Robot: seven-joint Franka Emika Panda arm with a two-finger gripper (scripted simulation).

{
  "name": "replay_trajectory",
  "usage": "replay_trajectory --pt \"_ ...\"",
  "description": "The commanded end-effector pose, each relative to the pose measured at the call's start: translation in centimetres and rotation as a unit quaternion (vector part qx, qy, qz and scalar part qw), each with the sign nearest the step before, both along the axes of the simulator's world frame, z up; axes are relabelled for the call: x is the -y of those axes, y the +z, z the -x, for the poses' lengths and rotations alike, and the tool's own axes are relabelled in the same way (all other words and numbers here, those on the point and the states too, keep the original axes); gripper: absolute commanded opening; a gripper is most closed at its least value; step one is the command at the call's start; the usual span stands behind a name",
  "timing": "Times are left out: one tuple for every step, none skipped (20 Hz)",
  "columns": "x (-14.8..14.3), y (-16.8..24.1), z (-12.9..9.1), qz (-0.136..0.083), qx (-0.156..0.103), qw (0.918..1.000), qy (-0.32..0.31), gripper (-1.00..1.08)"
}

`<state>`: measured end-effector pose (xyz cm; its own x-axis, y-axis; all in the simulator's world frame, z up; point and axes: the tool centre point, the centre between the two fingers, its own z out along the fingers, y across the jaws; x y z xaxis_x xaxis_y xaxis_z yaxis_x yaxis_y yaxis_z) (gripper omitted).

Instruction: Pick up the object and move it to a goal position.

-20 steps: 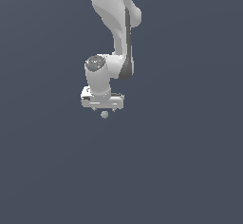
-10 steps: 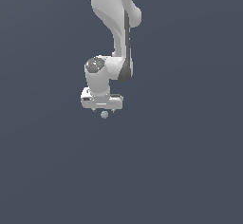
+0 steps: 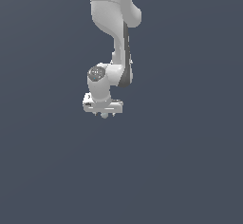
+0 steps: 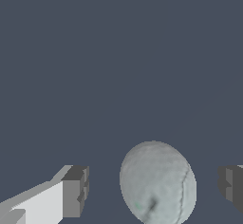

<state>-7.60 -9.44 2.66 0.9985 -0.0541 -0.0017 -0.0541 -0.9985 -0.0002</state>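
Note:
The object (image 3: pixel 104 116), a tiny pale grey-bluish sphere, lies on the dark floor directly under the white arm's hand. In the wrist view the object (image 4: pixel 157 182) sits between my two dark fingertips (image 4: pixel 75 192), with a visible gap on each side, the wider one toward the finger with the white body. My gripper (image 3: pixel 104 113) is open and lowered around the sphere, not touching it. In the exterior view the hand hides most of the fingers.
A plain dark grey-blue floor (image 3: pixel 180 161) spreads in every direction. The white arm (image 3: pixel 114 23) rises straight up from the hand and leaves the exterior view at the top.
The hand has sunk a little toward the sphere, so the gap between hand and sphere has closed in the exterior view. The sphere has not moved.

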Motion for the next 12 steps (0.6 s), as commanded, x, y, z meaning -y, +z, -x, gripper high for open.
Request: replay_trajectory --pt "0.01 -0.46 -0.07 0.0 0.001 1.0 0.0 1.0" --pt "0.01 -0.54 -0.08 0.0 0.001 1.0 0.0 1.0" --pt "0.01 -0.56 -0.08 0.0 0.001 1.0 0.0 1.0" --pt "0.01 -0.56 -0.08 0.0 0.001 1.0 0.0 -1.0" --pt "0.01 -0.56 -0.08 0.0 0.001 1.0 0.0 -1.0" --pt "0.01 -0.56 -0.08 0.0 0.001 1.0 0.0 -1.0" --pt "0.01 -0.56 -0.08 0.0 0.001 1.0 0.0 -1.0" --pt "0.01 -0.56 -0.08 0.0 0.001 1.0 0.0 -1.0" --pt "0.01 -0.56 -0.08 0.0 0.001 1.0 0.0 -1.0" --pt "0.01 -0.56 -0.08 0.0 0.001 1.0 0.0 -1.0" --pt "0.01 -0.56 -0.08 0.0 0.001 1.0 0.0 -1.0" --pt "0.01 -0.56 -0.08 0.0 0.001 1.0 0.0 -1.0"
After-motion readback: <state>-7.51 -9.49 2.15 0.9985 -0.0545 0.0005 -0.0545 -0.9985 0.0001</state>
